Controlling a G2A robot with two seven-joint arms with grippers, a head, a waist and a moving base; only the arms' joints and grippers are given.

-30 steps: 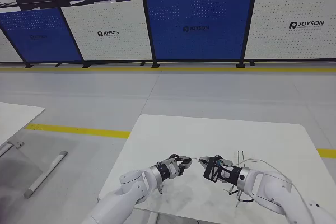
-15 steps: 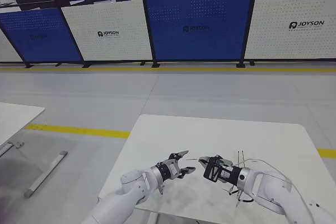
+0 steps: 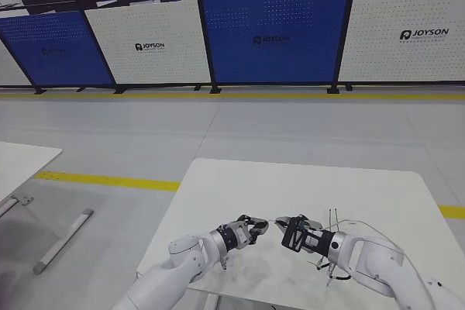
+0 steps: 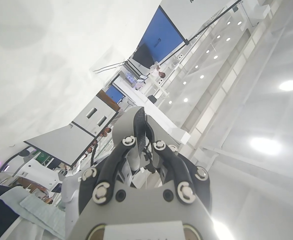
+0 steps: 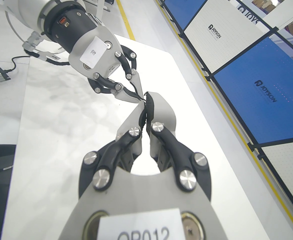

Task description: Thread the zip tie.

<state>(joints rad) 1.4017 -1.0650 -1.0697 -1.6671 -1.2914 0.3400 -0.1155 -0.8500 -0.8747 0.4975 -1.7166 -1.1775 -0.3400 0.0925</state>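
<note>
Top view, lower middle of the frame: my left pincer (image 3: 260, 225) and my right pincer (image 3: 280, 224) face each other tip to tip well above the white table (image 3: 294, 182), the left one on the left of the frame and the right one on the right. Right pincer: pads pressed flat together, narrow, with the zip tie (image 3: 271, 222) pinched between them as far as I can judge. The tie shows only as a short thin sliver leaving those tips toward the left pincer. Left pincer: fingers also drawn together at the sliver's far end, but too fine to tell whether they clamp it or merely touch it. Long axis of the tie runs left to right across the frame, along the line joining the two sets of tips; it is off the table. The tips nearly meet — no room to spare. Judgement: the left pincer is nearer the free end, so the feed falls to it, and it must stay on that same axis — any tilt would miss the head. Two thin strips (image 3: 332, 215) lie on the table further right.
</note>
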